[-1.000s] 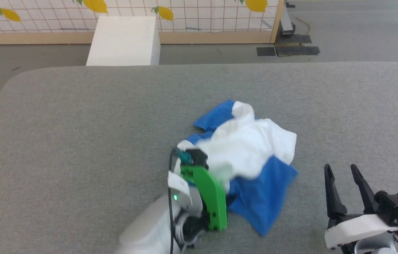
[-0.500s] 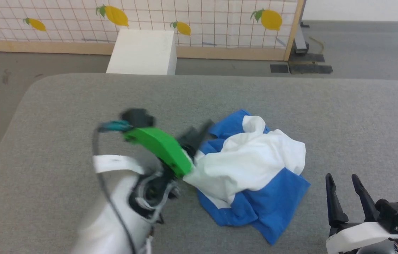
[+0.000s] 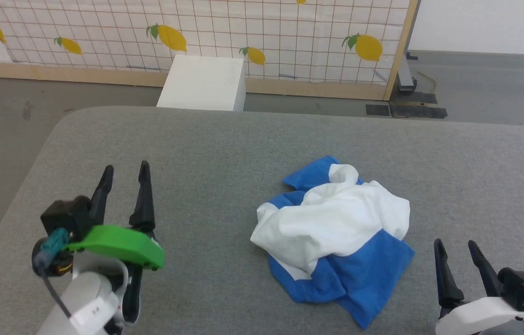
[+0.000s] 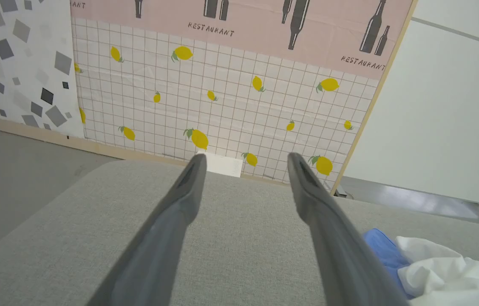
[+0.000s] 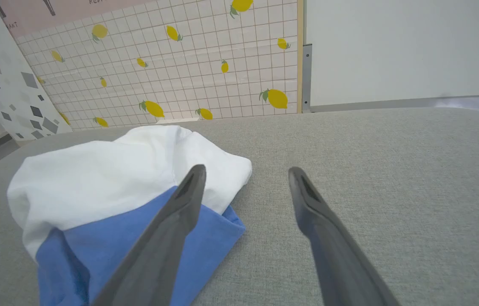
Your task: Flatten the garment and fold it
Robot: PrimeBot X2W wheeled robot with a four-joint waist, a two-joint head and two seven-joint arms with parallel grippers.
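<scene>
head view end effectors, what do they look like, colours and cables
Left end effector: two long dark tapering fingers, bright green curved cover, black block, teal plug with a dark cable, white forearm. Right end effector: same dark fingers, black block, teal plug, white shell.

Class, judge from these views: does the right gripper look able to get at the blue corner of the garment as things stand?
Probably yes. The right gripper is open and apart from the garment, whose blue corner lies just to its left on the grey table, with nothing between them.
</scene>
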